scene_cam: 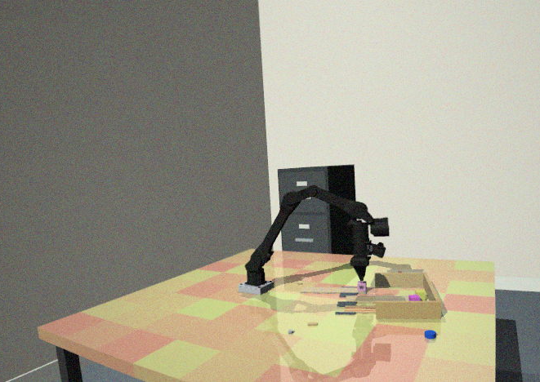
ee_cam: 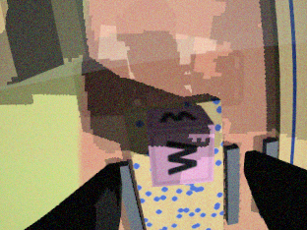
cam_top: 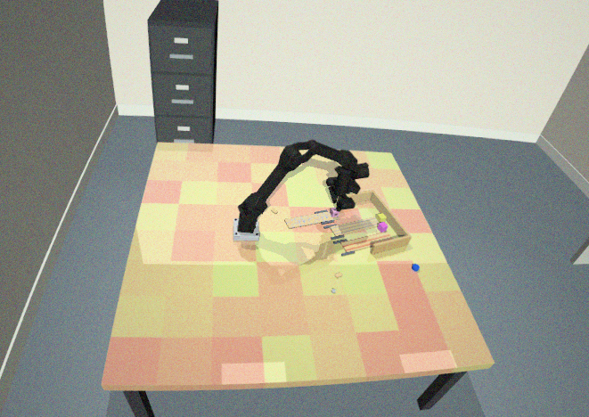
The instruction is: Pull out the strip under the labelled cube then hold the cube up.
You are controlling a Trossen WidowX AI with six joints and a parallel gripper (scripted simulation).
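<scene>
The labelled cube (cam_top: 334, 212) (scene_cam: 362, 287) (ee_cam: 182, 167) is pink, with a black W on its top. It sits on the far end of the pale strip with blue dots (cam_top: 305, 220) (ee_cam: 172, 203). The strip lies between dark guide rails and reaches out toward the arm's base. My gripper (cam_top: 338, 208) (scene_cam: 361, 280) (ee_cam: 183, 168) points down right over the cube. Its fingers are part open, one on each side of the cube, with gaps between them and the cube in the wrist view. The fingertips' exact height beside the cube cannot be told.
A wooden-walled enclosure (cam_top: 392, 243) (scene_cam: 408, 310) stands beyond, holding a magenta cube (cam_top: 381, 226) (scene_cam: 414, 298) and a yellow cube (cam_top: 380, 216) (scene_cam: 421, 293). A grey strip (cam_top: 354, 227) and a red-striped strip (cam_top: 364, 243) lie alongside in rails. A blue disc (cam_top: 415, 267) (scene_cam: 430, 335) lies outside.
</scene>
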